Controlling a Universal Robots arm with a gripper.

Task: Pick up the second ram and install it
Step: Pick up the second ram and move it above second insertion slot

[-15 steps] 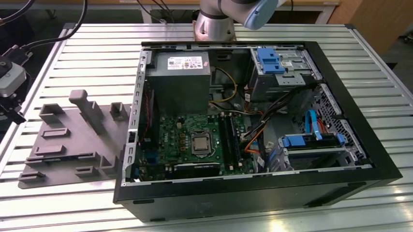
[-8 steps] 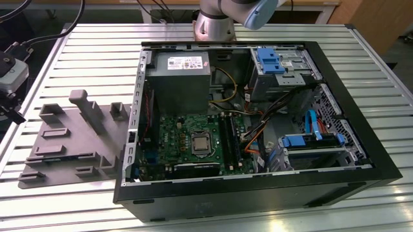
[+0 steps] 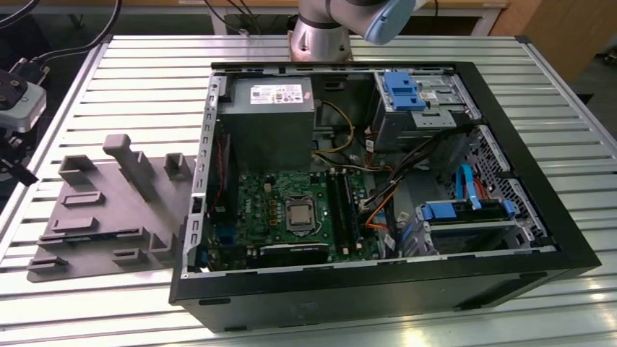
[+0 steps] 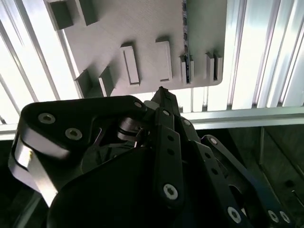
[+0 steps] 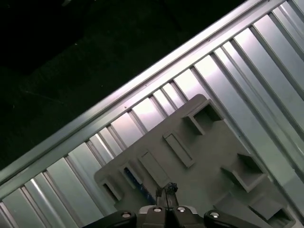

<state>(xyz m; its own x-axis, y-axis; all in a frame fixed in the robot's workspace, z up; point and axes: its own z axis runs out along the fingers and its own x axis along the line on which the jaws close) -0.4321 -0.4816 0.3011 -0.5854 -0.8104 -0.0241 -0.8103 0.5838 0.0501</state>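
Observation:
The second ram point(image 4: 187, 57) is a thin dark stick standing on its edge between small raised blocks of the grey tray point(image 4: 142, 23). In the first wrist view the ram point(image 5: 137, 180) shows as a dark strip with bluish glints near the tray's point(image 5: 209, 152) edge. My gripper point(image 4: 161, 92) hangs above the tray's border, a short way to the side of the ram and not touching it. The gripper point(image 5: 169, 189) looks shut, with nothing in it. The grey tray point(image 3: 106, 210) lies at the exterior view's left of the open computer case.
The open computer case point(image 3: 386, 289) holds a green motherboard point(image 3: 279, 210) with long black slots point(image 3: 344, 206), a power supply point(image 3: 265, 116) and blue drive brackets point(image 3: 453, 211). The ribbed metal table point(image 3: 144, 79) carries everything. My gripper hangs at the exterior view's left edge.

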